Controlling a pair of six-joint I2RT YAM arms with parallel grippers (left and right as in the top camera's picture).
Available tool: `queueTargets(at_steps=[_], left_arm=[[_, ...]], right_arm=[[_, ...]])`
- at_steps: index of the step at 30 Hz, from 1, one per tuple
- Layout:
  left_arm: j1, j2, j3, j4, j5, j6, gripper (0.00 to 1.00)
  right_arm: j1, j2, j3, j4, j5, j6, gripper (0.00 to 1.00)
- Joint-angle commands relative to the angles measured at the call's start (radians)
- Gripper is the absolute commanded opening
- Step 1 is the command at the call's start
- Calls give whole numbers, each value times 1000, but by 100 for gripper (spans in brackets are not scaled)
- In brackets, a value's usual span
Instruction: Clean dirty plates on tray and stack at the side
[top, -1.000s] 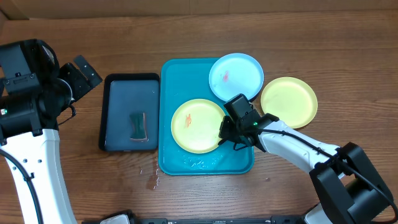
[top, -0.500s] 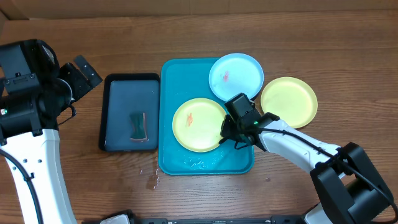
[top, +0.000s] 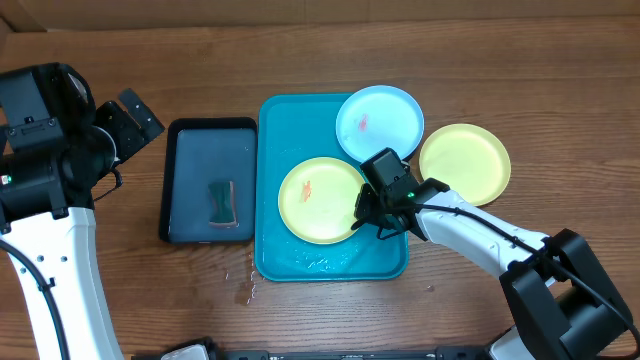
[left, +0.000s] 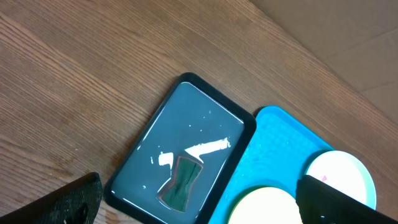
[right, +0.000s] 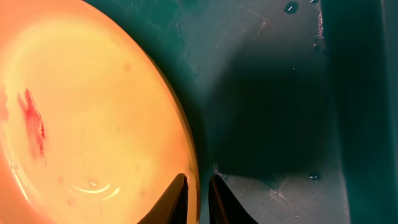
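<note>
And there was the right claw (top: 372, 216), down low at the right edge of the yellow plate (top: 318, 202), which lay flat in the lower half of the turquoise tray (top: 272, 240), mid-frame. From the right wrist view its two fingertips (right: 178, 194) stood either side of that plate's rim, only a sliver apart; whether they were actually pinching it, I couldn't tell. A small red smear showed on that plate, left of its centre. The blue plate (top: 380, 122), also smeared, sat over the tray's upper right corner, overhanging the rim. A second yellow plate (top: 466, 164) rested on the table (top: 560, 110) just right of the tray, apart from the others. Over at the upper left, the left claw (top: 128, 122) hung wide open with nothing in it, beside the dark tray (top: 182, 150), where a sponge (top: 222, 203) lay.
</note>
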Motion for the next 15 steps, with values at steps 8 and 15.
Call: queueTargets(at_steps=[8,15], left_arm=[[0,7,5,1,3,-10,100],[0,7,5,1,3,-10,100]], right_arm=[[-5,4,31,-34,-30,-3,14],[-5,4,31,-37,-30,-3,12]])
